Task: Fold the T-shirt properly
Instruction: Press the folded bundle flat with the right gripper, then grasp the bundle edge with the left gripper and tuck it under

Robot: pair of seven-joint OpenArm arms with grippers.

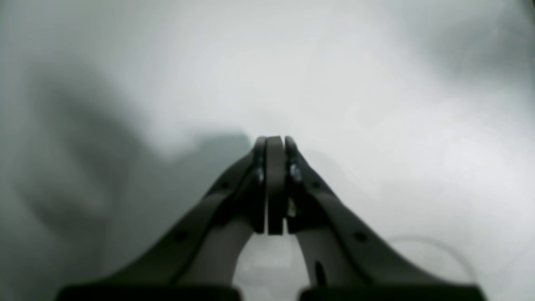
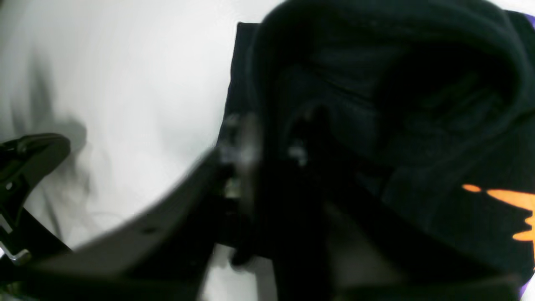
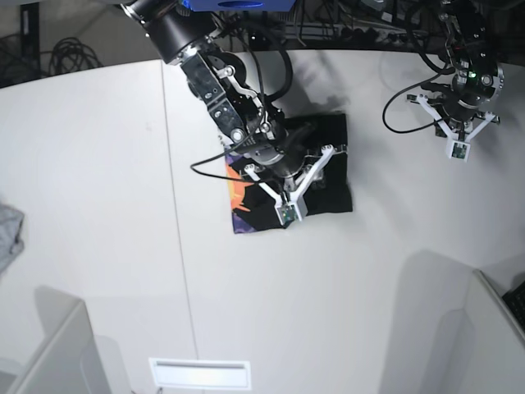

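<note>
The black T-shirt [image 3: 332, 168] lies as a folded bundle in the middle of the white table [image 3: 107, 164], with its orange and purple print [image 3: 238, 197] showing at the left edge. My right arm [image 3: 238, 115] reaches down onto it. In the right wrist view my right gripper [image 2: 269, 156] is blurred, its fingers standing apart against a raised fold of the T-shirt [image 2: 397, 83]. I cannot tell whether cloth still sits between them. My left gripper [image 1: 276, 142] is shut on nothing above bare table, off at the far right [image 3: 458, 135].
A small grey cloth scrap [image 3: 8, 234] lies at the table's left edge. Cables [image 3: 402, 107] trail near the left arm. White panels stand at the lower left [image 3: 57, 345] and lower right [image 3: 492, 328]. A black bracket [image 2: 25, 167] shows at the right wrist view's left.
</note>
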